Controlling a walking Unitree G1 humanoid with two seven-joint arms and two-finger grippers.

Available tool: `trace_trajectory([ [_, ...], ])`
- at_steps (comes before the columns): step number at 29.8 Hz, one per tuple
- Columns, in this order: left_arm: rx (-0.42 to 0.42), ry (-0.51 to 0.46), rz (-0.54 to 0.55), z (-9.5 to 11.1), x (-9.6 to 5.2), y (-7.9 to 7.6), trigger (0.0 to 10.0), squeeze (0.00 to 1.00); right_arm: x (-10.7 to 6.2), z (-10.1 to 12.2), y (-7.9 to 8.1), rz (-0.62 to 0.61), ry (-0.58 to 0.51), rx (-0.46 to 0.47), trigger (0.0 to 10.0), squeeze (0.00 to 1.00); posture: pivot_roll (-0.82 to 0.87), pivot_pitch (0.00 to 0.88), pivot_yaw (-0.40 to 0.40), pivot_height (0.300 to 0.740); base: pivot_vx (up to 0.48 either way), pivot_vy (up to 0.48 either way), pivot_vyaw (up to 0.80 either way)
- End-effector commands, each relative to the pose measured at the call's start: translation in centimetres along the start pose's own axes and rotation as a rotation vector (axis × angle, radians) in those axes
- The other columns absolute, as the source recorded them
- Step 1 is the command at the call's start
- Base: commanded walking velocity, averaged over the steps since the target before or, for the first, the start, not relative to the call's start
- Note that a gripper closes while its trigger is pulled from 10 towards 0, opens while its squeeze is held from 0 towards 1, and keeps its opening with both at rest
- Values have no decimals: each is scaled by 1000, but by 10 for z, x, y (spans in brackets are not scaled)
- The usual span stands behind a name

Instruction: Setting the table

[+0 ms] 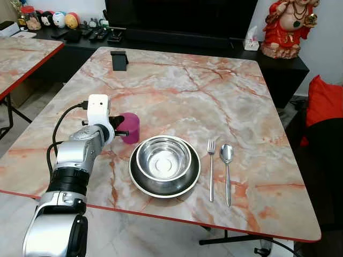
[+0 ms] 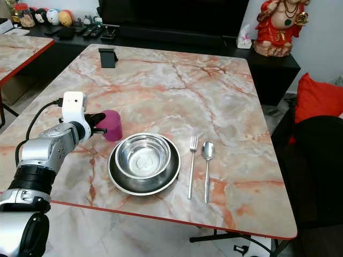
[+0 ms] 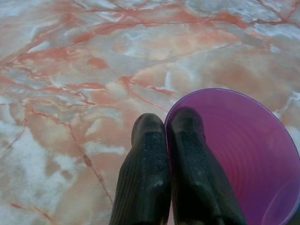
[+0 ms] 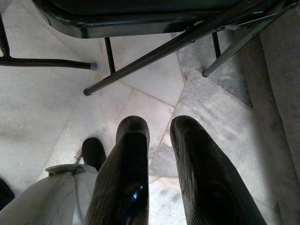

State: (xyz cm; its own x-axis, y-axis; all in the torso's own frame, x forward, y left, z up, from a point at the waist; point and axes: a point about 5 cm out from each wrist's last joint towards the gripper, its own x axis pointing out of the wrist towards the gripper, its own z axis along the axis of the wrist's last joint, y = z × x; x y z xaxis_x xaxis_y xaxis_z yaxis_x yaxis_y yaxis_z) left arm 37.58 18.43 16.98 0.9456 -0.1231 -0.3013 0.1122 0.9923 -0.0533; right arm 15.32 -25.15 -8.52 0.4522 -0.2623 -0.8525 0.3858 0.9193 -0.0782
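On the table's (image 1: pixel 225 101) left side, we see the left gripper (image 3: pixel 168 140) pinching the cup's (image 1: pixel 131 127) rim, one finger inside, its wall partly hidden by the wrist. Bowl (image 1: pixel 163 158) on plate (image 1: pixel 136 179), fork (image 1: pixel 211 168) and spoon (image 1: pixel 227 171) lie alongside. Right gripper (image 4: pixel 159 136), slightly spread, hangs over floor.

The tabletop (image 1: pixel 214 96) is marbled in cream, white and salmon pink with rust-red veins and a thin red edge, and on it stand a translucent magenta-purple cup (image 1: pixel 130 127), a shiny silver bowl (image 1: pixel 163 158) on a dark-rimmed steel plate (image 1: pixel 138 182), and a silver fork (image 1: pixel 211 168) and spoon (image 1: pixel 227 171). The left end effector (image 3: pixel 166 164) has black ribbed fingers on a silver arm with a white wrist block, and the right end effector (image 4: pixel 157 173) is glossy black over a pale grey-white marble floor (image 4: pixel 42 108). Behind stand a red and gold figurine (image 1: pixel 286 27), a red cushion (image 1: pixel 324 101) and a black cabinet (image 1: pixel 284 75).
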Motion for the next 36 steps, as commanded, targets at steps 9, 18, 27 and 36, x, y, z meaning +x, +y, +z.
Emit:
trace_trajectory([
  [9, 8, 9, -9, 1, 0, -4, 10000, 435, 0, 1, -4, -13, 1, -10, 10000, 0, -9, 0, -65, 740, 0, 0, 0],
  [18, 12, 2, -1, 2, 0, -4, 10000, 439, 0, 2, -4, -11, 0, -10, 10000, 0, -9, 0, -65, 740, 0, 0, 0],
  [27, 6, -7, 9, 2, 0, -4, 10000, 631, 0, 2, -4, -12, 0, -11, 10000, 0, -8, 0, -67, 740, 0, 0, 0],
  [36, 1, -18, 14, 3, 0, -4, 10000, 675, 0, 2, -4, -12, 1, -11, 10000, 0, -8, 0, -68, 740, 0, 0, 0],
])
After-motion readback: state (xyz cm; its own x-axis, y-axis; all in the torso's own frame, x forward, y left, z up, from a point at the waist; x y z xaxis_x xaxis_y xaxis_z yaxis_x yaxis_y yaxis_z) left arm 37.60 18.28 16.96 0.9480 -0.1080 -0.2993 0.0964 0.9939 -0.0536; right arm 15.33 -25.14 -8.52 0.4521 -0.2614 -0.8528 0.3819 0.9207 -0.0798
